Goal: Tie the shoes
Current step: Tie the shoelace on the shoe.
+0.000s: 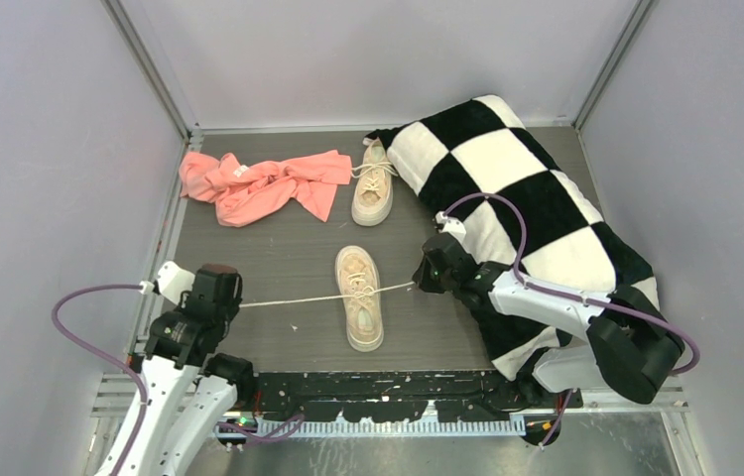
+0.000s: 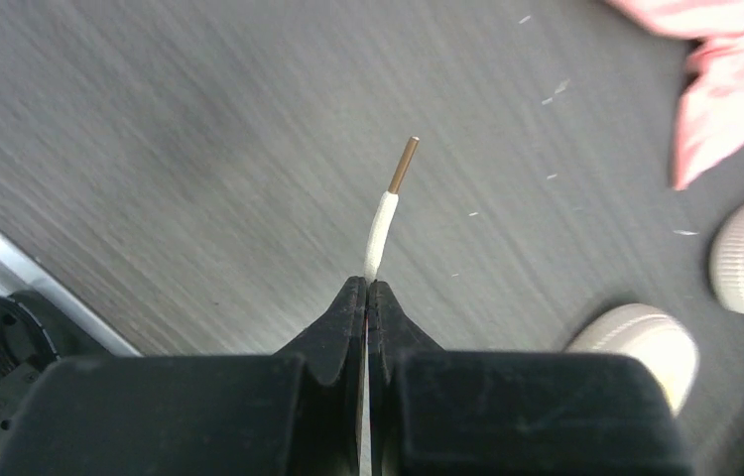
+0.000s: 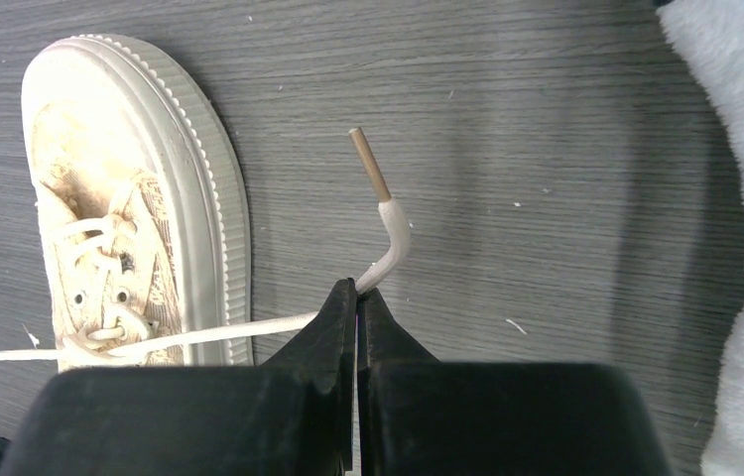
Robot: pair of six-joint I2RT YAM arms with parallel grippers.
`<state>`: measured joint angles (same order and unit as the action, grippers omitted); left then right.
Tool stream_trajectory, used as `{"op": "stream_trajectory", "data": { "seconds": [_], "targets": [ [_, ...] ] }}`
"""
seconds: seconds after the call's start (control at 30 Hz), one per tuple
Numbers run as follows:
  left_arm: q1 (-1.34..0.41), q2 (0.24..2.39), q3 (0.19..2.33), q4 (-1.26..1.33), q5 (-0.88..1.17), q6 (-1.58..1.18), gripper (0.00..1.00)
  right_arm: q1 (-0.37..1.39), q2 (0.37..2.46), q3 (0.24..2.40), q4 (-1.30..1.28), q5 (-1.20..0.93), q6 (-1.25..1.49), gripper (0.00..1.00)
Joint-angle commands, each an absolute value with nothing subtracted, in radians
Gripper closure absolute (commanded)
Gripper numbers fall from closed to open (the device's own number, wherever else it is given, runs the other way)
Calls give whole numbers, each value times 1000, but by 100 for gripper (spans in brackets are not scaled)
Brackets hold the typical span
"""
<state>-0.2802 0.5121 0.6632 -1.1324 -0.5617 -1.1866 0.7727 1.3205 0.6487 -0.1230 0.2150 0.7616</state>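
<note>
Left pincer [image 2: 366,285] clamped on one end of the lace [image 1: 289,300], right pincer [image 3: 356,288] clamped on the other, near shoe [image 1: 361,322] between them

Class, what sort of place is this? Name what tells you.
Probably a robotics lab test cell: plain grey walls box in a dark table, and the left gripper and right gripper hold the near shoe by its laces.

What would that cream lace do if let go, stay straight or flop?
Probably flop: the lace looks straight only because the left fingers and right fingers hold it taut. Past the right fingers its end bends sideways, so it seems soft. Only the brown tip looks stiff.
</note>
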Motion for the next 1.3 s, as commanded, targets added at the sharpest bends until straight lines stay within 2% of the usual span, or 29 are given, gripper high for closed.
{"op": "stream_trajectory", "data": {
  "seconds": [0.0,0.23,0.77,0.87,0.97,1.07,1.27],
  "targets": [
    [-275,522,821,-1123,-662,-1118,99,759,1259,707,-140,253,730,99],
    [-275,518,870,-1096,-734,-1088,99,742,1221,747,-179,262,699,99],
    [-275,547,699,-1107,-679,-1190,100,694,1319,665,-104,232,706,99],
    [-275,531,651,-1098,-631,-1220,100,694,1346,667,-97,221,717,99],
    [-275,528,662,-991,-553,-1126,99,694,1330,688,-105,211,718,99],
    [-275,558,724,-860,-438,-951,99,695,1293,739,-127,186,706,99],
    [-275,659,867,-782,-220,-760,100,698,1330,913,-121,45,691,99]
  ]
}}
